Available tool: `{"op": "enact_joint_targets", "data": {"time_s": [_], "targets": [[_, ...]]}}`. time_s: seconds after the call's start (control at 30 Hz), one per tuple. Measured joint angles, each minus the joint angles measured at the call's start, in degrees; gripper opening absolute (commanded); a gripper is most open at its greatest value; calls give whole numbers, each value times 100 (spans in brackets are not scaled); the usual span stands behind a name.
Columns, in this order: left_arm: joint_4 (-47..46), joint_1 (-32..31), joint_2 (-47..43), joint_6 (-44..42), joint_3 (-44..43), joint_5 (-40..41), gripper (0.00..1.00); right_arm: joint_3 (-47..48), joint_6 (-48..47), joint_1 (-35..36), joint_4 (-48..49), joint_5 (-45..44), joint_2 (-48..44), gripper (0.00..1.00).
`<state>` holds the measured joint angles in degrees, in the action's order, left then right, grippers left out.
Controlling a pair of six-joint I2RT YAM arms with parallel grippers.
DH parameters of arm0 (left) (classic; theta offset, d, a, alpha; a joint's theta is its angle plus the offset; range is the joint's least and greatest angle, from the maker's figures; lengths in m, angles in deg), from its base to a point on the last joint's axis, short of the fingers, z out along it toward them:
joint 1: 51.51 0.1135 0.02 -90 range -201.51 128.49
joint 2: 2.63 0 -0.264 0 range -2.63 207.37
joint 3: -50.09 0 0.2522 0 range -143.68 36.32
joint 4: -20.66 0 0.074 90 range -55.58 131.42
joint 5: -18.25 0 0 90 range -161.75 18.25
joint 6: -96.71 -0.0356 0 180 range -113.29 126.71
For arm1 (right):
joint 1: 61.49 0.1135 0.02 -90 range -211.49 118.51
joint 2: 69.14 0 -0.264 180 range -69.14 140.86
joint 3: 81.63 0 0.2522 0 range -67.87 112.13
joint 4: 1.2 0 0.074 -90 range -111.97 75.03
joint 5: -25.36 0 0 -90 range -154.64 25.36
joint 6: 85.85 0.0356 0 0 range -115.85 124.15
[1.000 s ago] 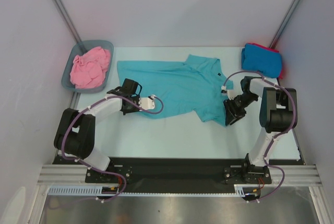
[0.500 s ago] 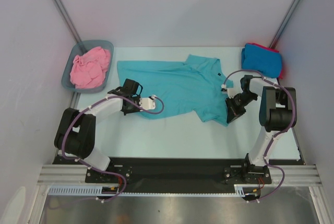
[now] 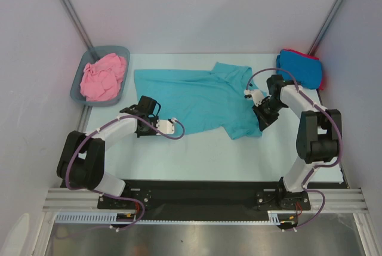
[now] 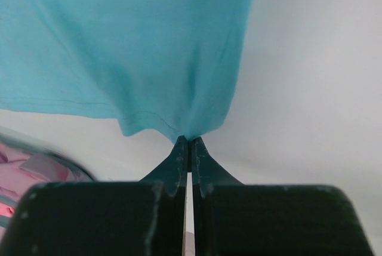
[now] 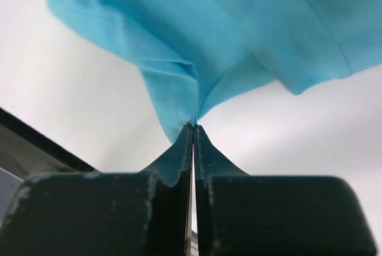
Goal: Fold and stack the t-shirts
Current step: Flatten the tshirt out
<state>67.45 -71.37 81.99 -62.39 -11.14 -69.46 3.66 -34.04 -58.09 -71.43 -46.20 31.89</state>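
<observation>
Here the teal t-shirt lies spread, a little rumpled, across the middle of the pale tabletop. The left gripper is pinched tight on its near left hem corner, and the right gripper is pinched on its near right edge. At far left, near the teal cloth, a grey-blue tub holds the crumpled pink t-shirt. In the far right corner the folded bright blue t-shirt lies on the red t-shirt. Plain pale walls enclose the tabletop.

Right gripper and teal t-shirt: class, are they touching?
Touching. The right wrist view shows the right gripper shut, pinching a fold of the teal t-shirt.
</observation>
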Motion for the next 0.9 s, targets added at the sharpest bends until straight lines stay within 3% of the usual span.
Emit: {"op": "enact_joint_targets", "data": {"time_s": [0.17,0.5,0.9], "targets": [[162,4,-33,-260,22,44,0,-199,-507,297,-295,-328,-415,0],[372,192,-131,-822,103,61,0,-1718,-1777,254,-444,-1469,-1414,0],[1095,354,-282,-1596,293,48,0,-1902,-2321,243,-275,-1976,-1646,0]]}}
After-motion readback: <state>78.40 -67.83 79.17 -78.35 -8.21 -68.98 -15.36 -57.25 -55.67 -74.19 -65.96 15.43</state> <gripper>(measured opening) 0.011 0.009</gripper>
